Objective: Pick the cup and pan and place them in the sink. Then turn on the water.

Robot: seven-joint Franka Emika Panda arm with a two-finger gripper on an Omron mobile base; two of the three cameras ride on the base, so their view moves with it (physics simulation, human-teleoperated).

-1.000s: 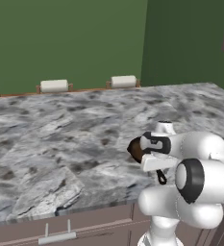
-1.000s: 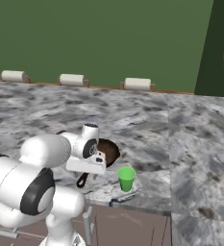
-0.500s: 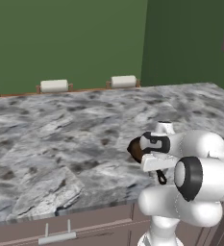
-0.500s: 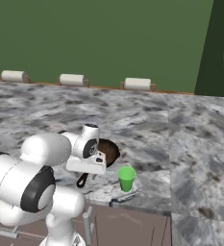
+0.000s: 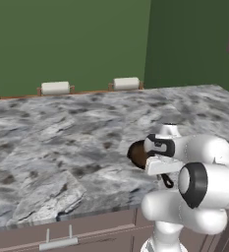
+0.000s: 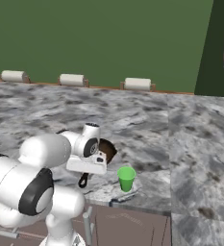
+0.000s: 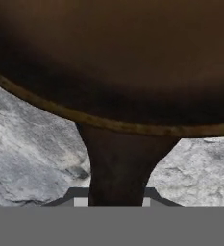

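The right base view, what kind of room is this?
Most likely a kitchen: a long grey marbled counter with cabinet fronts below it, and a dark brown pan and a green cup standing on top.

The pan (image 6: pixel 106 149) lay on the surface (image 6: pixel 147 125) near its front edge, directly beyond the arm's wrist, with its handle (image 7: pixel 117 166) pointing back toward the gripper (image 7: pixel 117 201). The cup (image 6: pixel 126 178) stood upright on the surface to the right of the pan, nearer the front edge and apart from it. Three stools stood in a row behind the back edge.
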